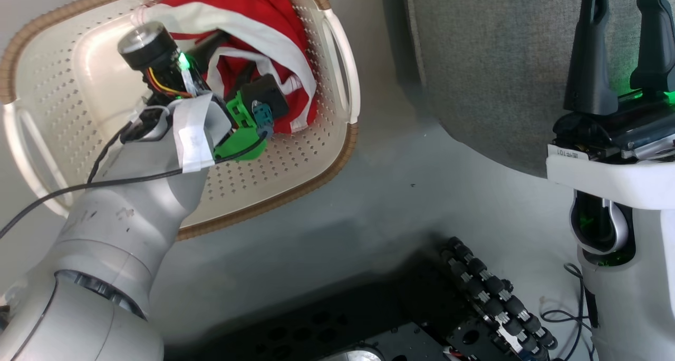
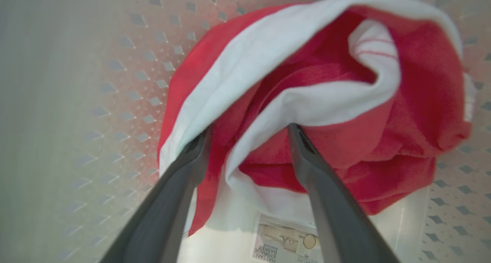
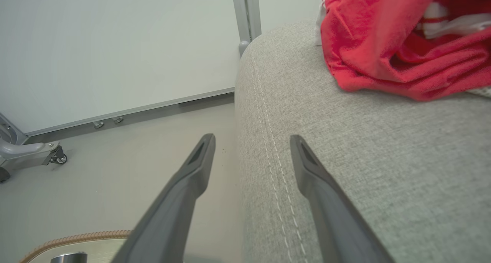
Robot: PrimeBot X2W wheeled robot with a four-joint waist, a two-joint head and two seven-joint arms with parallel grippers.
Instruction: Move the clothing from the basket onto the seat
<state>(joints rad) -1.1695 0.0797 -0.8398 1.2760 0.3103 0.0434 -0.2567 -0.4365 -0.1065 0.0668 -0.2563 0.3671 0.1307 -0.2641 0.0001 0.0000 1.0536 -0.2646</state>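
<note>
Label (image 2: 285, 244) "STORAGE BASKET" inside basket (image 2: 115, 101)

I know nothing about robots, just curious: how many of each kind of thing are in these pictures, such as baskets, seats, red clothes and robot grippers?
Baskets: 1, the basket
Seats: 1, the seat
Red garments: 2, the basket garment and the seat garment
Grippers: 2, the left gripper and the right gripper, both open
Total: 6
</note>
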